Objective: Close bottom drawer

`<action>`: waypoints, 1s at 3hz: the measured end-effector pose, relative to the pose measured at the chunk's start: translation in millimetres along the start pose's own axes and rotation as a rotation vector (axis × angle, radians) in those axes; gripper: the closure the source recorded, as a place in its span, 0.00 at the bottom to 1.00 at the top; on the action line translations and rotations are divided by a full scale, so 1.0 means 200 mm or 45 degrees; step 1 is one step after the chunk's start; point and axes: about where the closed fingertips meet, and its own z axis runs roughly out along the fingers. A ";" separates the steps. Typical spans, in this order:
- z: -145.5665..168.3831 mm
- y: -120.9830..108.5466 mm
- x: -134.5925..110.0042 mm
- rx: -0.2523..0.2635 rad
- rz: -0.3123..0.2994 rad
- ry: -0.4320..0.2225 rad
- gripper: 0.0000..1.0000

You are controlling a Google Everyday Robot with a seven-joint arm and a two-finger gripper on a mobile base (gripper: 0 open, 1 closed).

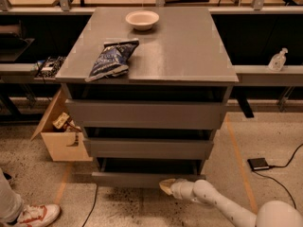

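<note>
The bottom drawer (142, 178) is the narrowest grey front, lowest of three in the grey cabinet (184, 56). It stands pushed nearly in, with only a dark slit above its front. My gripper (165, 186) is at the end of the white arm coming from the lower right. Its tip is against the right part of the drawer's front, close to the floor.
A blue chip bag (111, 58) and a white bowl (142, 19) lie on the cabinet top. An open cardboard box (59, 131) stands at the cabinet's left. A person's shoe (35, 215) is at the lower left. A black device with cable (259, 164) lies on the floor at right.
</note>
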 end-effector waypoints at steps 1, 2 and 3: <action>0.04 -0.06 -0.15 0.060 -0.042 -0.093 1.00; 0.10 -0.11 -0.31 0.081 -0.071 -0.173 1.00; 0.13 -0.12 -0.32 0.068 -0.066 -0.171 1.00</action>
